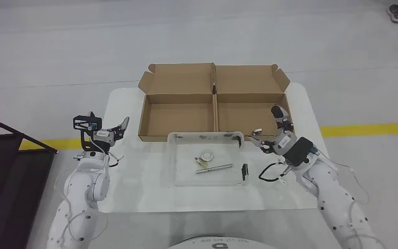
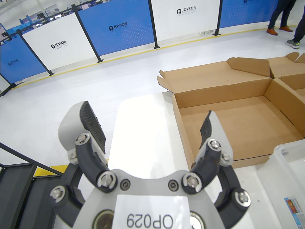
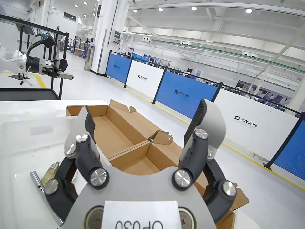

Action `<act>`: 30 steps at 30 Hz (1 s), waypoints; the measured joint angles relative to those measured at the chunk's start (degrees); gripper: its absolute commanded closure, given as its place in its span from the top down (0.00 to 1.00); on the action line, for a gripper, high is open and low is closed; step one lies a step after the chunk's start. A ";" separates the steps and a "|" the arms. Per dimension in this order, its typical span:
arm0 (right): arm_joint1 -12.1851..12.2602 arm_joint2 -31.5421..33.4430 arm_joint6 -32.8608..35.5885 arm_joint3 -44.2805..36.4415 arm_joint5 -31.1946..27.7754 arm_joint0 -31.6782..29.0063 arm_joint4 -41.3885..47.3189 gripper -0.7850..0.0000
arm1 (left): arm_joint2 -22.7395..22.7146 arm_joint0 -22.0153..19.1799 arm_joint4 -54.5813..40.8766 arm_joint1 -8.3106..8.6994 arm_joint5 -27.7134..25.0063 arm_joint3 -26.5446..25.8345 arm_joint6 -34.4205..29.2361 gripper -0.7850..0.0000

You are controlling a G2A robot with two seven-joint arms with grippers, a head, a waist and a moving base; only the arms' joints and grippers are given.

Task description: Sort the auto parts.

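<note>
A clear tray (image 1: 176, 163) lies mid-table and holds several parts: a metal rod (image 1: 215, 169), a pale ring (image 1: 206, 154), a small brass piece (image 1: 201, 162) and a black piece (image 1: 244, 170). A black curved part (image 1: 238, 137) rests at its far rim. My left gripper (image 1: 111, 124) hovers open and holds nothing over the table's left side, beside the left cardboard box (image 1: 177, 119). My right gripper (image 1: 266, 124) is open too, above the front corner of the right box (image 1: 249, 118). In the right wrist view the rod (image 3: 45, 196) and brass piece (image 3: 51, 171) lie just beside that gripper (image 3: 144, 110).
Both cardboard boxes stand side by side behind the tray with lids folded back; the left one (image 2: 238, 120) shows a bare floor past my left gripper (image 2: 147, 113). A black rack (image 1: 18, 162) stands off the white table's (image 1: 137, 180) left edge.
</note>
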 measured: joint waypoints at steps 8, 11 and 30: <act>0.40 -1.99 10.50 -1.67 -15.97 0.34 8.33 1.00 | 0.00 0.00 0.00 0.00 0.00 0.00 0.00 1.00; 0.95 -0.56 17.34 -3.07 -22.55 0.35 11.54 0.97 | 0.00 0.00 0.00 0.00 0.00 0.00 0.00 1.00; 2.62 -1.83 53.52 -1.05 -28.78 8.74 33.24 0.80 | 0.00 0.00 0.00 0.00 0.00 0.00 0.00 1.00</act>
